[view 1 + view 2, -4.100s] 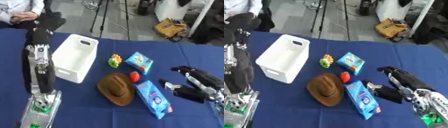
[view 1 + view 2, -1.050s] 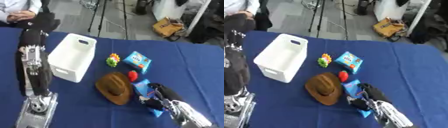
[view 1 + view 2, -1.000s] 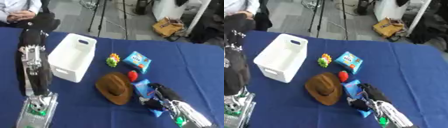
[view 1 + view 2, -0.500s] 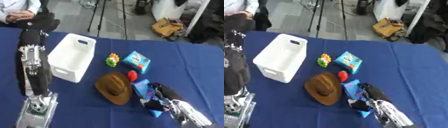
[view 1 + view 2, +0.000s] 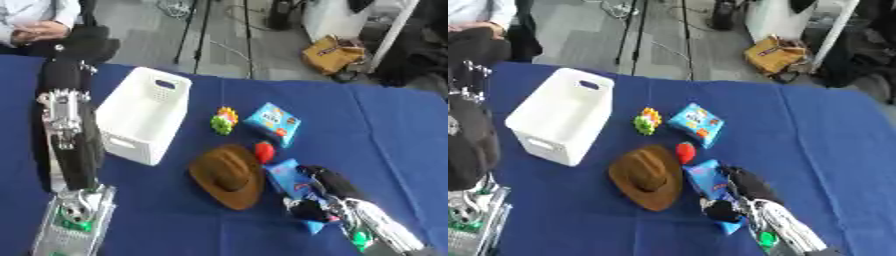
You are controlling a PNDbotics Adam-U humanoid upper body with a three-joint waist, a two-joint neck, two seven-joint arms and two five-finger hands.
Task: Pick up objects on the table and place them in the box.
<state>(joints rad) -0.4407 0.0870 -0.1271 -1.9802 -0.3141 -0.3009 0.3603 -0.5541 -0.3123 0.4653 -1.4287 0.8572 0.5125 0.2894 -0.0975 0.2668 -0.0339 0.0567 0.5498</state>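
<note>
So the left hand [image 5: 87, 42] was raised at the far left, dark and blurry, honestly couldn't tell what its fingers were doing. Right of it sat the white box [image 5: 140, 114] on the blue worktop [image 5: 385, 125]. Further right, left of or beyond the right hand's fingers: brown cowboy hat [image 5: 229, 175], a yellow-green toy [image 5: 224, 120], a red thing [image 5: 264, 152], and a blue snack pack [image 5: 273, 123]. The right hand [image 5: 322, 192] had its fingers wide open at a second blue packet [image 5: 287, 176], low on the worktop.
</note>
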